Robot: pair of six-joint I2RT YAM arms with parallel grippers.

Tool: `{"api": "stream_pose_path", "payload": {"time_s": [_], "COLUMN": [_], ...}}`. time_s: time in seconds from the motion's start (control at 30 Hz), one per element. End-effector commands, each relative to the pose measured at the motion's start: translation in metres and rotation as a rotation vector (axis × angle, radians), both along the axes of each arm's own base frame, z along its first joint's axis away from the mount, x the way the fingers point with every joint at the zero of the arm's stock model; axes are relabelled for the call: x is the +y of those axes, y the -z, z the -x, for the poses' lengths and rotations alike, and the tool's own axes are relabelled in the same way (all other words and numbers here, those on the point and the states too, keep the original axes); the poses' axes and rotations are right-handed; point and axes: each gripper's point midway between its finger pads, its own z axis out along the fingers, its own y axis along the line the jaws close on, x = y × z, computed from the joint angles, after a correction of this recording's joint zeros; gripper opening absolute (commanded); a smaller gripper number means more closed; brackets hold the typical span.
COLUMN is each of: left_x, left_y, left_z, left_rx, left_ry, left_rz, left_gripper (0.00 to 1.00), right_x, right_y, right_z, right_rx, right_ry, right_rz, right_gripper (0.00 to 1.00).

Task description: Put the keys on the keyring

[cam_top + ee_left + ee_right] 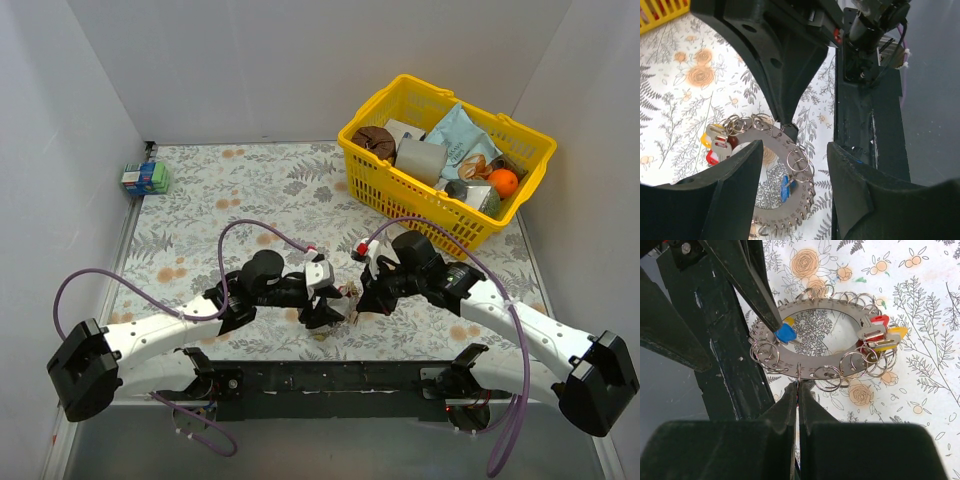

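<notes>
- Two claws meet at ring, front-centre of surface, close to near edge.
- R claw: clenched, tips pinched together on ring's near rim. A small split loop sits right at the pinch; can't tell if loop or band is what's nipped.
- L claw: released, fingers wide apart, nothing gripped. Ring's band runs under the gap.
- R wrist view: one L fingertip comes down at blue key, touching or v. nearly.
- Ring: flat silver band w/ holes round its edge, many small split loops hanging off it.
- Keys: red, yellow + silver bunch on side of ring opposite blue key. Blue key lies at band's inner edge; can't tell if it's threaded on.
- Can't tell whether ring lies flat on surface or is tipped up.
- Top view: ring mostly hidden between the two claws.
- Yellow basket of groceries at far right, well apart from ring.
- Small green/blue box at far left by wall.
</notes>
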Motion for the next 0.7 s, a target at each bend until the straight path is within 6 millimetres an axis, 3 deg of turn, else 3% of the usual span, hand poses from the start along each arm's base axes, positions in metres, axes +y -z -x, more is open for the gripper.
{"api": "stream_pose_path", "payload": {"time_s": [0.0, 0.3, 0.67], "left_x": [-0.007, -0.014, -0.027], "left_y": [-0.010, 0.009, 0.013], "left_z": [0.012, 0.007, -0.005], "left_rx": [-0.103, -0.160, -0.133], "left_ry": [0.117, 0.142, 0.121], "left_rz": [0.086, 0.100, 0.104], "left_gripper": [0.54, 0.51, 0.45], "right_x": [0.005, 0.009, 0.010], "right_y": [-0.011, -0.017, -0.021], "right_z": [0.003, 0.006, 0.009], "right_rx": [-0.036, -0.058, -0.065], "right_ry": [-0.042, -0.082, -0.100], "right_rz": [-0.058, -0.094, -0.117], "right_gripper": [0.01, 0.01, 0.01]}}
